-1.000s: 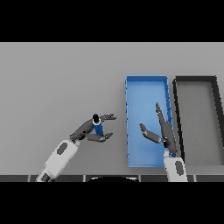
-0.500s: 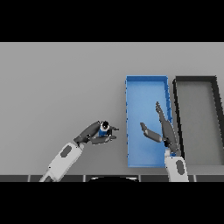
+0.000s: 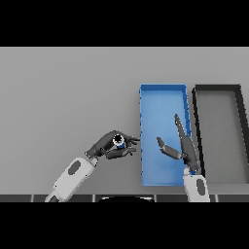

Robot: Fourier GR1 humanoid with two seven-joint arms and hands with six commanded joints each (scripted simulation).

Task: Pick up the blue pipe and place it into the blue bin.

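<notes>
Head view: the left hand (image 3: 111, 147) sits low on the flat grey table (image 3: 63, 92), just left of the long rectangular blue bin (image 3: 163, 97). Its dark fingers and thumb are curled round the short blue pipe (image 3: 119, 142), whose open ring-shaped end faces up towards the camera between the fingertips. Only that end and a sliver of blue body show; the rest is hidden inside the grip, so whether the pipe rests on the table or is lifted clear cannot be told. The wrapped hold looks meant to keep the round pipe from rolling or slipping during the carry. The hand's fingertips point right, towards the bin's near wall, which suits a short sideways move over the rim.

The right hand (image 3: 182, 146) hovers over the lower part of the blue bin with fingers straight and thumb spread, holding nothing. It appears idle, yet it hangs above the very spot where the pipe would land, so it may get in the way.

A dark rectangular bin (image 3: 197, 114) lies just right of the blue one, side by side.
</notes>
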